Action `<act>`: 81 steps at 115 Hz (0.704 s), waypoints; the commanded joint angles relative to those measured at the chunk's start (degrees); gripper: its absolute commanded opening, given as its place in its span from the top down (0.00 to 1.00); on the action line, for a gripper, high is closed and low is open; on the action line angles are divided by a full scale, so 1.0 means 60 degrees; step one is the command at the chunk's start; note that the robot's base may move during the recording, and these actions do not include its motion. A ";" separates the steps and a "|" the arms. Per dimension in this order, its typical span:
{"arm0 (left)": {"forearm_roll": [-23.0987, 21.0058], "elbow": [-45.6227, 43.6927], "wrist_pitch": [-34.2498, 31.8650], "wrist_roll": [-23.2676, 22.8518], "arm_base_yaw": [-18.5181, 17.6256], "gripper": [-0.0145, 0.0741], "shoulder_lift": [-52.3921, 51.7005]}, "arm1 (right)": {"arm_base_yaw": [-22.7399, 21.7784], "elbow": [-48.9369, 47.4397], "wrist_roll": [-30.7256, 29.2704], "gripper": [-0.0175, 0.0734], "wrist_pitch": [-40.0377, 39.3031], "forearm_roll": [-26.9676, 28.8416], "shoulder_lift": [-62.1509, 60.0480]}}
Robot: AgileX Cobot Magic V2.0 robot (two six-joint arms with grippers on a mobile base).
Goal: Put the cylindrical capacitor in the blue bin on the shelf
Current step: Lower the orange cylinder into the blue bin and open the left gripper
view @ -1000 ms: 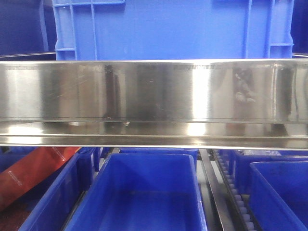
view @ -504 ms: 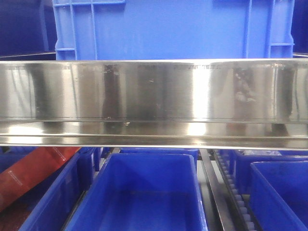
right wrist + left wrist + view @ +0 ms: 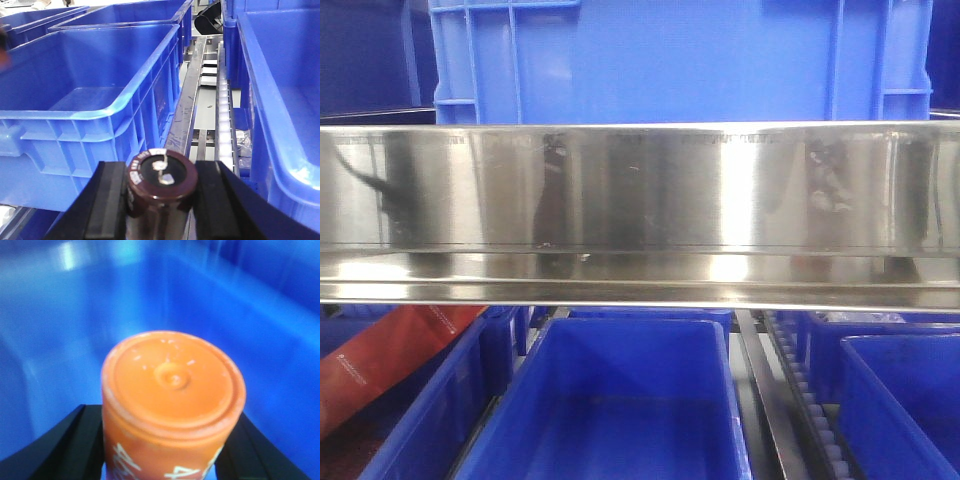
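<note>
The orange capacitor (image 3: 172,390) is sitting clamped between the black fingers (image 3: 70,440) of the left gripper (image 3: 167,452). Its long axis is running along the claw's own reach, so the flat, dimpled end cap is facing straight out ahead. All around it the left wrist view is showing only blurred wall and floor of a blue bin (image 3: 70,315) — so I am judging the cylinder to be hanging inside or just over that bin's mouth. Whether it is touching anything cannot be told.

The right gripper (image 3: 161,197) is squeezing a second cylinder, a brown capacitor (image 3: 162,177), with its two-terminal top also pointing forward. This one is lying outside any bin. A ribbed bin (image 3: 90,125) is rising at 10 o'clock, a roller track (image 3: 225,125) is running away at 1 o'clock, and another bin's wall (image 3: 280,100) is standing at 3 o'clock.

In the front view neither arm is showing directly. The shelf (image 3: 640,200) is spanning the middle with its mirror-like rail, a crate (image 3: 670,60) is sitting at 12 o'clock, a lower bin (image 3: 630,322) at 6 and a red package (image 3: 380,360) at 8.

The left arm is looking far nearer to a release. The coming move is turning on the bin floor lying ahead of the end cap, along the axis — parting the fingers should drop the cylinder end-first.
</note>
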 commanded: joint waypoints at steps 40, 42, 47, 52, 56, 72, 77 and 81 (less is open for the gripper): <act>-0.0242 -0.0162 0.0306 0.0006 -0.0036 0.65 0.0830 | 0.0002 0.0028 -0.0026 0.99 -0.0333 0.0042 -0.0046; -0.0242 -0.0162 0.0306 0.0006 -0.0036 0.61 0.0830 | 0.0002 0.0028 -0.0026 0.99 -0.0333 0.0042 -0.0046; -0.0242 -0.0162 0.0306 0.0006 -0.0036 0.51 0.0830 | 0.0002 0.0028 -0.0026 0.99 -0.0333 0.0042 -0.0046; -0.0242 -0.0162 0.0306 0.0006 -0.0036 0.41 0.0830 | 0.0002 0.0028 -0.0026 0.99 -0.0333 0.0042 -0.0046; -0.0242 -0.0162 0.0306 0.0006 -0.0036 0.33 0.0830 | 0.0002 0.0028 -0.0026 0.99 -0.0333 0.0042 -0.0046; -0.0242 -0.0180 0.0485 0.0006 -0.0036 0.17 0.0766 | 0.0002 0.0028 -0.0026 0.99 -0.0333 0.0042 -0.0046; -0.0242 -0.0180 0.0617 0.0006 -0.0036 0.17 0.0748 | 0.0002 0.0028 -0.0026 0.99 -0.0333 0.0042 -0.0046; -0.0242 -0.0180 0.0725 0.0006 -0.0036 0.17 0.0687 | 0.0002 0.0028 -0.0026 0.99 -0.0333 0.0042 -0.0046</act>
